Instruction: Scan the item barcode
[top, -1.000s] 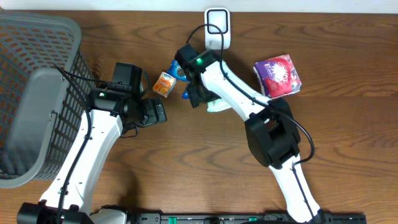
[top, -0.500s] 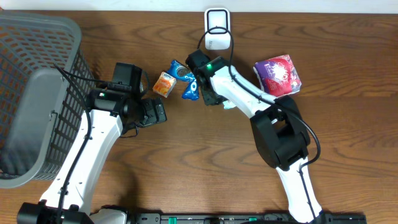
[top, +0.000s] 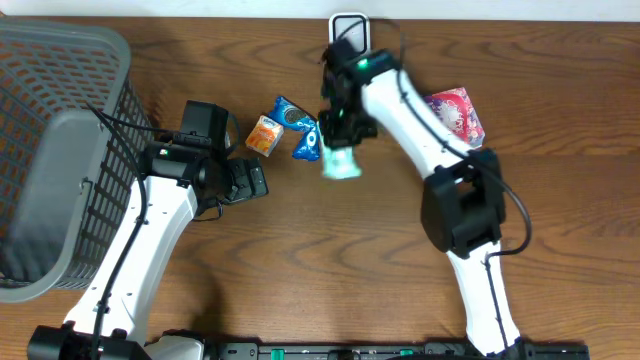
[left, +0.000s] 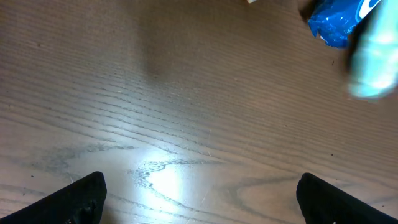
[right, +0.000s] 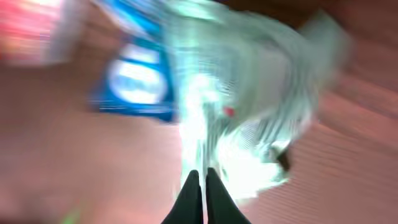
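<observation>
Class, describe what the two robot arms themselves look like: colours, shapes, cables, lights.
The left arm and right arm both have white tubular links joined by bulky black joint housings. Thin black cables loop alongside them. A small green light glows near the right arm's wrist.

I am wearing glossy white shell links along my left arm (top: 140, 250) and right arm (top: 405, 115), carrying boxy black joint housings (top: 455, 215), glowing a small green status light (top: 362, 66), trailing thin black cables (top: 120, 121), and ending in matte black tapering fingers (left: 81, 196).
</observation>
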